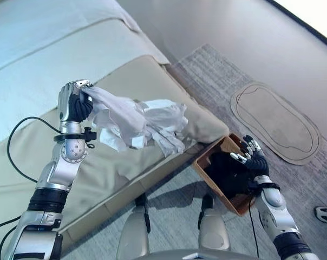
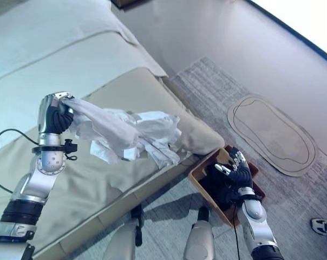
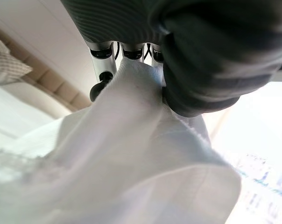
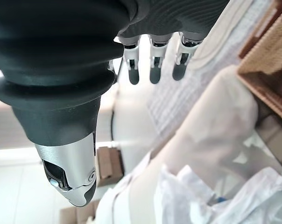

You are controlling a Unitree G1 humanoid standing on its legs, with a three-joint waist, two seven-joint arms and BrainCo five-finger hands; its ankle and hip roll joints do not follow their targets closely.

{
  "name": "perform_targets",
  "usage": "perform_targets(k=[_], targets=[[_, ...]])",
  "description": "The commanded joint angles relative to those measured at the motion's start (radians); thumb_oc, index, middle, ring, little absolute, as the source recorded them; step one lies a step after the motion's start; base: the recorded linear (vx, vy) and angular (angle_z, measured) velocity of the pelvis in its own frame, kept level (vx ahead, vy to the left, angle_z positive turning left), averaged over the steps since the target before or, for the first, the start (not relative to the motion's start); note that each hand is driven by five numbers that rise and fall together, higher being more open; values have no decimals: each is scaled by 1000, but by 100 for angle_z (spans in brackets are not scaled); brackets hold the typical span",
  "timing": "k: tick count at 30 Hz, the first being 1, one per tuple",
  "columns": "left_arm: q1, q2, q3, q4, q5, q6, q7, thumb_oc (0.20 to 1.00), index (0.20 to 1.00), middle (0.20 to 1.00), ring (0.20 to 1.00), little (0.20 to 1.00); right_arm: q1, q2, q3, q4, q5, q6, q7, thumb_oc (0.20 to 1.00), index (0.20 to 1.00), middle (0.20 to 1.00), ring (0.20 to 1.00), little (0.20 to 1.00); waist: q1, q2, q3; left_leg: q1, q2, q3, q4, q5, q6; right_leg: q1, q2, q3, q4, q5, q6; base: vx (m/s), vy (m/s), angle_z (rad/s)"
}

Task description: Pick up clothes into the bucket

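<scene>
left robot hand [image 1: 77, 103]: raised over the bed, fingers clenched on one end of the white garment [image 1: 139, 122]
white garment: hanging in the air from that grip, crumpled far end trailing right, down to the bed edge
right robot hand [image 1: 253, 157]: fingers loose and spread, grasping nothing, just over the bucket
bucket [image 1: 204, 162]: brown, dark inside, on the floor right of the bed, near the grey rug [image 1: 217, 76]
oval mat [image 1: 277, 122]: on the rug, far right

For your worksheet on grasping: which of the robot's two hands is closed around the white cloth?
The left hand, raised over the bed, grips the white cloth; the right hand hovers open.
</scene>
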Motion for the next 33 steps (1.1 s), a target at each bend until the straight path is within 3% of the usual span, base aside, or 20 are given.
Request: perform_targets(k=[1, 16, 21, 27, 33], targets=[[-112, 39, 35, -41, -79, -60, 1, 200, 200, 200, 200, 200, -8, 11, -8, -26, -13, -19, 18, 1000, 1000, 1000, 1000, 1000, -4, -22, -55, 45, -34, 1, 10, -80, 28, -15, 49, -27, -146, 175, -41, 103, -42, 7], [-423, 75, -140, -116, -159, -59, -70, 200, 200, 200, 200, 200, -54, -28, 137, -57, -191, 24, 68, 1000, 1000, 1000, 1000, 1000, 7, -1, -170, 208, -24, 8, -88, -64, 25, 132, 71, -57, -199, 160, -31, 72, -31, 3], [-550, 34, -226, -120, -182, -60, -91, 200, 200, 200, 200, 200, -137, -77, 247, -85, -296, 42, 113, 1000, 1000, 1000, 1000, 1000, 24, 1, -203, 239, -21, 2, -100, -63, 25, 173, 75, -67, -210, 153, -30, 49, -33, -1], [-675, -77, -325, -103, -228, -52, -107, 200, 200, 200, 200, 200, -295, -33, 362, -121, -244, 53, 155, 1000, 1000, 1000, 1000, 1000, 40, 3, -231, 267, -20, -6, -106, -65, 24, 211, 80, -79, -227, 148, -30, 29, -16, 5], [-758, -127, -379, -88, -265, -44, -116, 200, 200, 200, 200, 200, -364, 4, 399, -134, -264, 61, 125, 1000, 1000, 1000, 1000, 1000, 43, 7, -250, 280, -21, -10, -114, -64, 24, 224, 82, -83, -235, 150, -31, 5, -2, 0]])
